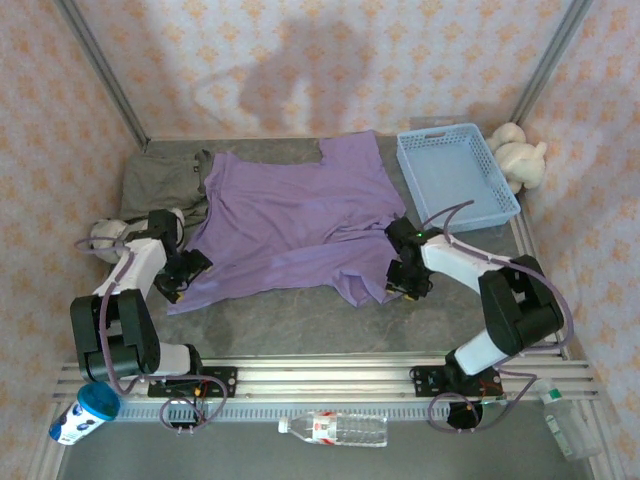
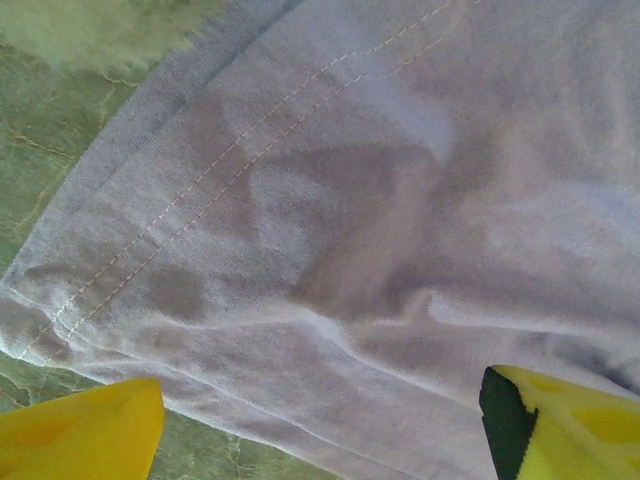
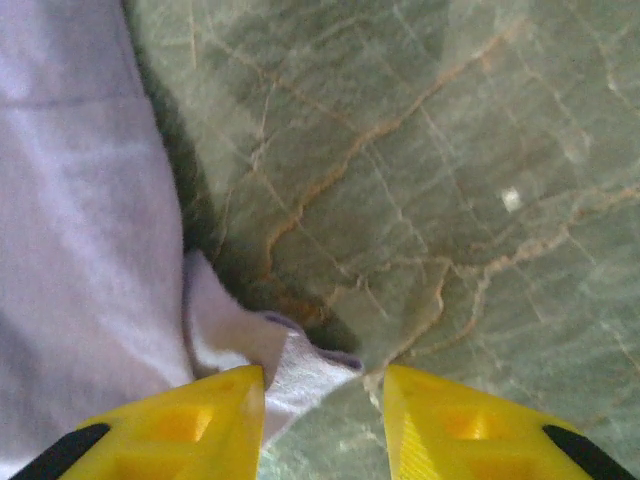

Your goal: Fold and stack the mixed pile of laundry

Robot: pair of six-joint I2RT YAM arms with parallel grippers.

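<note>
The right gripper (image 3: 322,385) has its jaws partly spread and is pinching nothing. A small folded tip of the T-shirt (image 3: 80,200) lies between them. The tip touches the finger (image 3: 200,420) on the cloth side and is clear of the other. Around the tip is bare counter (image 3: 450,150). From above, this gripper sits at the shirt's near right corner, with the basket (image 1: 405,170) beyond it.

The left gripper (image 2: 320,400) is spread wide, low over the stitched hem at the shirt's near left corner. Cloth lies between its fingers, ungripped. A pale plush (image 2: 100,25) lies just beside that hem.

The T-shirt lies opened out but wrinkled across the middle of the counter. Its far left sleeve meets the grey garment (image 1: 160,180), which lies bunched at the far left.

The weak point, as I judge it, is the right side. So little cloth sits between the jaws that a close could catch only the very tip, or one layer of it, and the tip could slip out once the shirt's weight comes on. On the left, jaws that wide may gather a thick bunch or scrape the counter instead of taking the hem. If only one corner holds, the fold would go skewed. A pull could also drag the sleeve and shift the grey garment, or snag the plush.
</note>
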